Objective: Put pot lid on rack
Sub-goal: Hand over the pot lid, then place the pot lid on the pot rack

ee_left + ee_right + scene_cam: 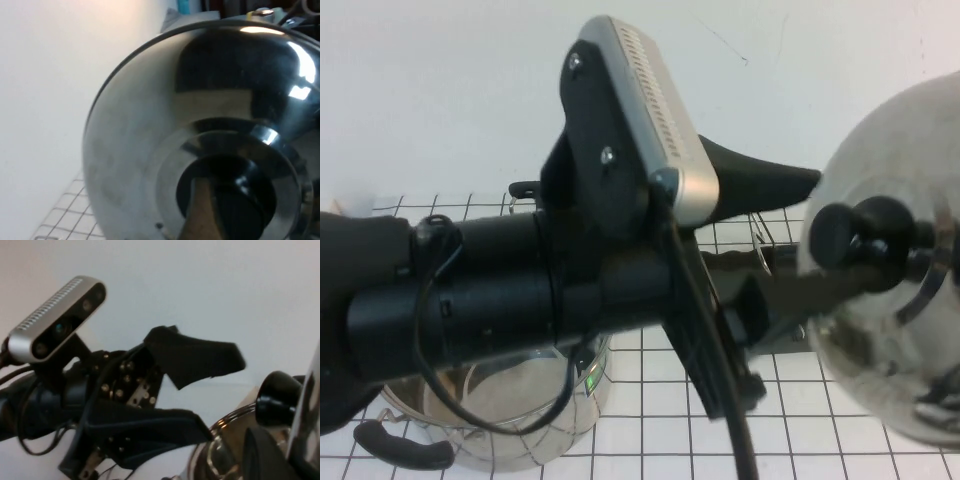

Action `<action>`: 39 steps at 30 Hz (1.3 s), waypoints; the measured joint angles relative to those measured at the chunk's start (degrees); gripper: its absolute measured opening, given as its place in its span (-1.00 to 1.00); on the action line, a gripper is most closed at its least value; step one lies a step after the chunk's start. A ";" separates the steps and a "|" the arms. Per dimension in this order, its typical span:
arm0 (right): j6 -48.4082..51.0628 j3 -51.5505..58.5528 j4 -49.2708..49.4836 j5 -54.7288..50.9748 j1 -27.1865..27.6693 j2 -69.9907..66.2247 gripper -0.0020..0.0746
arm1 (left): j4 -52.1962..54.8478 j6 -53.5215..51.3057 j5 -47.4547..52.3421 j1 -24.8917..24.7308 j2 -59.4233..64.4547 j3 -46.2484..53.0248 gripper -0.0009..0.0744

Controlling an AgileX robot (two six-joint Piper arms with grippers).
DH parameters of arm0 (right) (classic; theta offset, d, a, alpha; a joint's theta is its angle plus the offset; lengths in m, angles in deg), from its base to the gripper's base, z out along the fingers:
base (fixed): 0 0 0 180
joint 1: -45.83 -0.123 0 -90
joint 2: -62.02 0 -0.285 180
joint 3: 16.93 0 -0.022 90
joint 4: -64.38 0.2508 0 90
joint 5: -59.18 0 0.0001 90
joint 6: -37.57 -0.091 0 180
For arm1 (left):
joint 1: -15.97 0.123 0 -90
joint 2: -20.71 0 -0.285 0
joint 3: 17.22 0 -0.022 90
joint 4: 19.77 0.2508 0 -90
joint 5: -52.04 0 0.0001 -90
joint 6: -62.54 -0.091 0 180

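Pot lid (880,340), a large round domed shiny stainless-steel piece with a black round knob (848,235), is raised on its edge at 3 o'clock in the high view, well apart from the pot. Its disc is close to upright and the knob's axis lies level, pointing toward 9 o'clock at the left gripper (798,250).

The left arm crosses the high view from 9 o'clock to the middle with a silver wrist camera (655,120) on top. Its gripper is spread wide with nothing between the black fingers (760,178), and their tips end just short of the knob.

The right wrist view shows this gap from the side, the left gripper (222,396) open and apart from the knob (277,395). A dark part of the right gripper (265,455) sits just beside the knob there, but I cannot tell how it holds.

The left wrist view shows the mirror-bright dome (150,130) and its black knob up close.

A round steel pot with black handles (520,410) stands at 7 o'clock on the white grid-lined tabletop (650,410); its contents are hidden by the arm. Thin silver wires (761,232) behind the arm may be the rack.
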 joint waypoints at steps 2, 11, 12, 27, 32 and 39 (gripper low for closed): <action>2.06 0.00 0.00 2.96 0.00 -0.11 -0.68 | 0.15 1.62 -3.53 0.00 -0.78 0.00 0.10; 15.11 -8.21 -0.10 6.96 0.00 -13.45 -0.68 | 31.61 34.55 -8.41 0.00 -7.80 0.00 -0.93; 15.50 -10.64 -0.78 6.96 0.00 -16.05 -0.68 | 37.40 40.26 -5.67 0.00 -8.50 0.00 -0.95; 17.38 -28.80 -7.01 18.22 -12.60 -47.62 -0.68 | 65.60 75.51 12.76 0.00 -15.05 6.81 -0.98; 18.28 -28.80 -7.96 21.27 -12.72 -51.08 -0.68 | 65.49 77.40 7.29 0.00 -16.99 10.76 -0.98; 20.11 -28.84 -8.08 22.38 -12.72 -53.32 -0.68 | 64.36 77.68 4.42 0.00 -17.42 15.42 -0.98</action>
